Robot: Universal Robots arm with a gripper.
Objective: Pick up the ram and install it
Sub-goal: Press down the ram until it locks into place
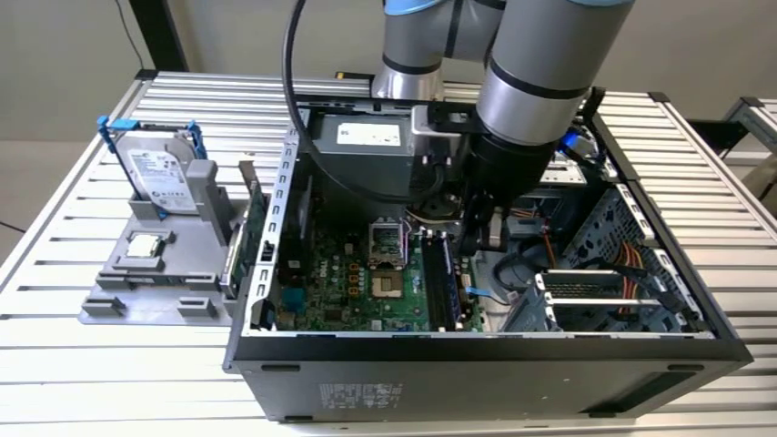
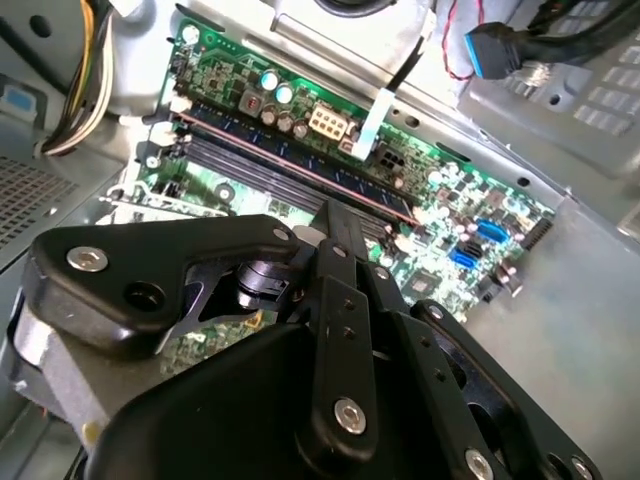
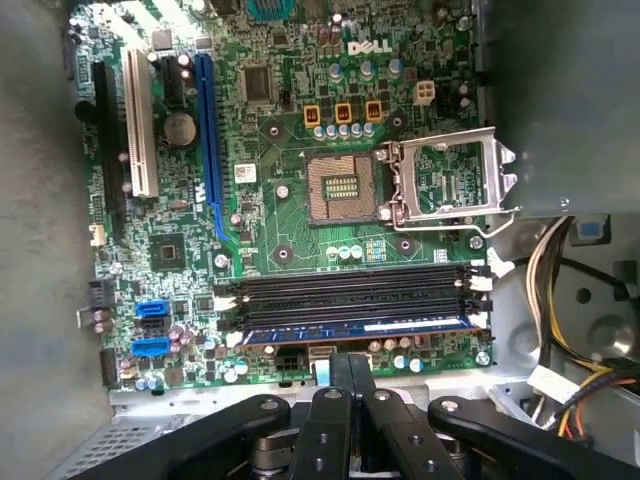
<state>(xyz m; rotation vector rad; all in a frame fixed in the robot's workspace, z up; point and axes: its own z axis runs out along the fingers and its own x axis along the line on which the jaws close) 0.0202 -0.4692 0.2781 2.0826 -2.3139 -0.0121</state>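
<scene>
Slatted metal table (image 1: pixel 85 360), bearing an open computer case (image 1: pixel 486 382) laid on its side; arm reaching down into it.

- Item: the ram (image 3: pixel 355 327), blue stick. Lay in the memory slot closest to the gripper, directly ahead of its fingertips, on the motherboard (image 3: pixel 280 235). Also seen as a long dark strip (image 2: pixel 300 165) beyond the fingertips in the second wrist view.
- Gripper (image 3: pixel 346 362): fingers drawn together, no gap visible, nothing seen between them. Tips stood at about the middle of the ram's length, at or just over its upper edge; actual contact could not be told.
- Beyond the ram from the gripper: empty memory slots (image 3: pixel 350 288), then the open CPU socket (image 3: pixel 340 187).
- Well away from the gripper, outside the case: hard drive (image 1: pixel 158 177) upright in a grey stand.
- Step, as judged: installing, with the stick already in its slot and apparently being pressed home.
- Requirement, as judged: even, straight pressure along the stick until the end latches (image 3: pixel 484 283) close; whether they had closed could not be told
</scene>
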